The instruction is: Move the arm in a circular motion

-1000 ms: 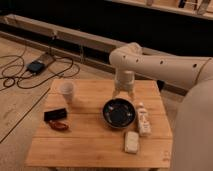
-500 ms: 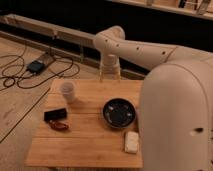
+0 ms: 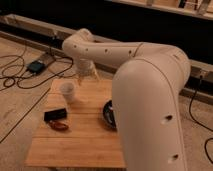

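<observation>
The arm (image 3: 145, 85) is large and cream-white, with thick rounded segments and small dark screw holes. It fills the right foreground and reaches up and left to an elbow (image 3: 80, 42). Its gripper (image 3: 86, 76) hangs down over the back edge of the wooden table (image 3: 80, 142), just behind and right of a white cup (image 3: 67, 91). The gripper holds nothing that I can see.
A black flat object (image 3: 55, 114) and a reddish-brown item (image 3: 59, 125) lie on the table's left. A dark bowl (image 3: 108, 114) is half hidden by the arm. Cables and a small box (image 3: 36, 66) lie on the floor at left. A dark ledge runs behind.
The arm has swung left and farther from the camera. The gripper has moved from the table's back right to its back left. The arm now hides the table's right side.
</observation>
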Robot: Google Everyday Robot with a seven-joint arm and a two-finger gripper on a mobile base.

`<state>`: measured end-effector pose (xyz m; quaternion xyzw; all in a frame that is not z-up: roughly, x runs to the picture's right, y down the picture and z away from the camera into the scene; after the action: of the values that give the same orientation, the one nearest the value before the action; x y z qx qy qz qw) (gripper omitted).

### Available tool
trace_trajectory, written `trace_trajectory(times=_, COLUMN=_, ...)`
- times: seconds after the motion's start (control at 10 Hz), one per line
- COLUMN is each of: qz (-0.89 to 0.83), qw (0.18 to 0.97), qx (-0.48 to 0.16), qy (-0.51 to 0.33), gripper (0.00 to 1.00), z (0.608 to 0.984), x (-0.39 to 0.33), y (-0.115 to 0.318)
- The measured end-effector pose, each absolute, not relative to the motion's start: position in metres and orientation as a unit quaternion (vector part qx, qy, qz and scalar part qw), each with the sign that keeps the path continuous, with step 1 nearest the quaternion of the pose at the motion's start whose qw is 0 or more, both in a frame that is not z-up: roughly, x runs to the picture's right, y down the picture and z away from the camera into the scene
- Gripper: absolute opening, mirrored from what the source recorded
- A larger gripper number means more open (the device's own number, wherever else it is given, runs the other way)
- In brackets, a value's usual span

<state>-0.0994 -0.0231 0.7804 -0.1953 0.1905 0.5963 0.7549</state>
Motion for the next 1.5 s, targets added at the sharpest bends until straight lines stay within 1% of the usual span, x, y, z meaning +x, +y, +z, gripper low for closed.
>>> trace_trajectory(times=0.2, qz=0.551, qw=0.789, qx=-0.196, qy=0.19, gripper=0.65, z=0.768, x=-0.112, y=0.019)
trace_trajectory(times=0.4, qz=0.518, qw=0.809, qx=-0.196, qy=0.198, gripper=0.65, z=0.75, x=-0.104, y=0.064)
trace_trajectory(times=0.6, qz=0.517, qw=0.805, qx=-0.201, qy=0.209, gripper=0.65, z=0.736, x=-0.082, y=0.102)
trace_trajectory(times=0.8, qz=0.55, qw=0.776, qx=-0.208, qy=0.228, gripper=0.65, z=0.724, x=-0.044, y=0.127)
trace_trajectory(times=0.9, qz=0.573, qw=0.755, qx=-0.212, qy=0.238, gripper=0.65, z=0.72, x=-0.025, y=0.133)
trace_trajectory(times=1.1, qz=0.626, qw=0.708, qx=-0.21, qy=0.25, gripper=0.65, z=0.722, x=0.02, y=0.126)
trace_trajectory(times=1.2, qz=0.659, qw=0.678, qx=-0.203, qy=0.257, gripper=0.65, z=0.727, x=0.051, y=0.117)
trace_trajectory(times=1.4, qz=0.693, qw=0.641, qx=-0.188, qy=0.27, gripper=0.65, z=0.736, x=0.096, y=0.099)
trace_trajectory(times=1.5, qz=0.712, qw=0.622, qx=-0.174, qy=0.275, gripper=0.65, z=0.743, x=0.123, y=0.079)
